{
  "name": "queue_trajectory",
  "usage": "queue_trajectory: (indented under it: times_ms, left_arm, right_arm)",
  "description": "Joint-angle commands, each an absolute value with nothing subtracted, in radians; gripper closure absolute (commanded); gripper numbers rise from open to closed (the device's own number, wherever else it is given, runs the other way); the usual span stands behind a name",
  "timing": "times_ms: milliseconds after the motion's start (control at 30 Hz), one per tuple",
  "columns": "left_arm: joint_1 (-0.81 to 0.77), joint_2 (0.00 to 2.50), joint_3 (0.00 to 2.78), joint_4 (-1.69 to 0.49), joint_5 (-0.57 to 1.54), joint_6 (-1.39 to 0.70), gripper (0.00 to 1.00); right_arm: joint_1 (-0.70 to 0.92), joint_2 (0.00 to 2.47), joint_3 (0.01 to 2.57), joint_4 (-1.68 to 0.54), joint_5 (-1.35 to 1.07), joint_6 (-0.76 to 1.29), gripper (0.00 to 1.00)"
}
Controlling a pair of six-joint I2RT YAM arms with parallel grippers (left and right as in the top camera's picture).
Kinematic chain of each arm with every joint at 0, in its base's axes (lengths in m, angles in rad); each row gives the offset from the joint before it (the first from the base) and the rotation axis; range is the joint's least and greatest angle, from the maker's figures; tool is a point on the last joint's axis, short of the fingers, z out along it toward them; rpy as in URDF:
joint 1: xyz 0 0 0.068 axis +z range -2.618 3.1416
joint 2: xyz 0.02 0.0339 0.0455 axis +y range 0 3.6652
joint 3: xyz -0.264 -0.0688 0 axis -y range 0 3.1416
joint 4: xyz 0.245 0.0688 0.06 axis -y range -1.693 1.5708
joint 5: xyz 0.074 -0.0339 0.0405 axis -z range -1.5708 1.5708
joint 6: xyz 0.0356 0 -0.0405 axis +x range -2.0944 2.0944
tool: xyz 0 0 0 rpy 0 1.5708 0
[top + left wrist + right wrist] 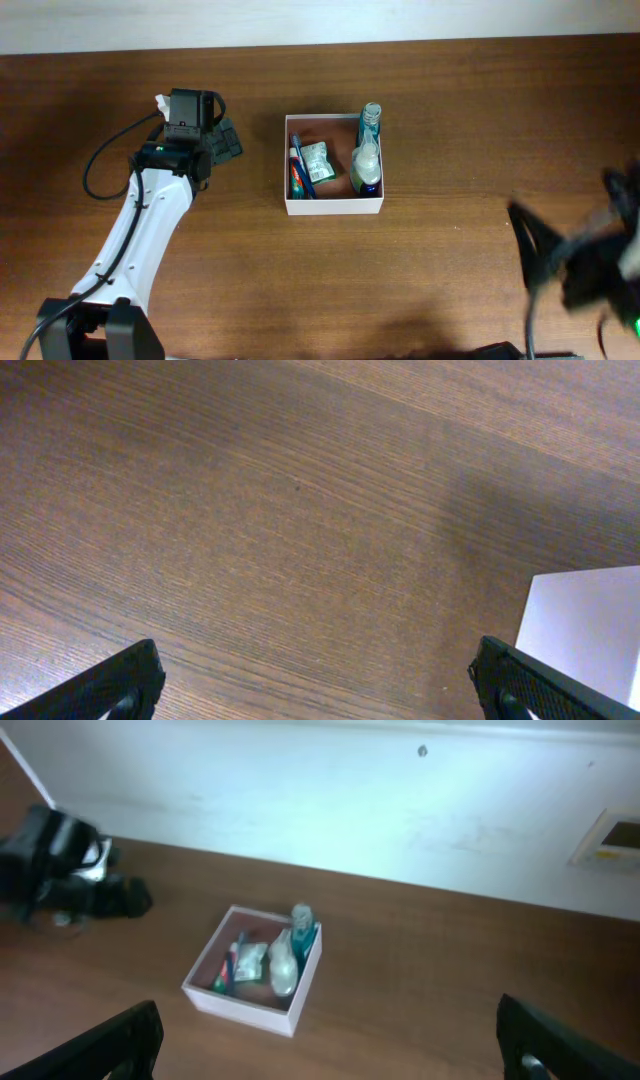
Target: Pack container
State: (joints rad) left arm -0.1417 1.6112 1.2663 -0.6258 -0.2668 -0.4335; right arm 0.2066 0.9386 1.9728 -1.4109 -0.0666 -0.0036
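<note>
The container (334, 206) is a shallow white-walled box with a reddish-brown inside, at the table's middle. It holds a clear bottle with a blue cap (366, 158) along its right wall, a small green packet (317, 160) and a toothpaste tube and toothbrush (298, 172) at its left. It also shows in the right wrist view (245, 1005). My left gripper (228, 142) is open and empty, left of the box; its wrist view (320, 685) shows bare wood and a white box corner (590, 630). My right gripper (325, 1045) is open and empty, raised far right of the box.
The right arm (590, 255) is blurred at the table's right edge. A white wall (350, 790) runs behind the table's far edge. The left arm's cable (105, 160) loops over the table at the left.
</note>
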Motion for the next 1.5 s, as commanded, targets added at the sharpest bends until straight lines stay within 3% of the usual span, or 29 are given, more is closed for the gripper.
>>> queue_trajectory:
  times_ms: [0, 233, 500, 800, 1467]
  left_arm:
    - [-0.139, 1.604, 1.274, -0.625, -0.277, -0.426, 0.01]
    - [-0.139, 1.604, 1.274, -0.625, -0.277, -0.426, 0.01]
    - [-0.139, 1.604, 1.274, -0.625, -0.277, -0.425, 0.01]
    - [-0.139, 1.604, 1.274, -0.626, -0.277, -0.425, 0.01]
    - [-0.139, 1.604, 1.274, -0.626, -0.277, -0.425, 0.01]
  right_arm:
    - [0.214, 0.814, 1.811, -1.395, -0.094, -0.002, 0.02]
    - [0.204, 0.498, 1.26, -1.114, -0.095, -0.002, 0.02]
    - [0.146, 0.233, 0.641, -0.52, -0.129, -0.002, 0.02]
    - [0.068, 0.163, 0.271, 0.09, -0.174, -0.002, 0.02]
    - [0.011, 0.041, 0.068, 0.146, -0.181, -0.002, 0.02]
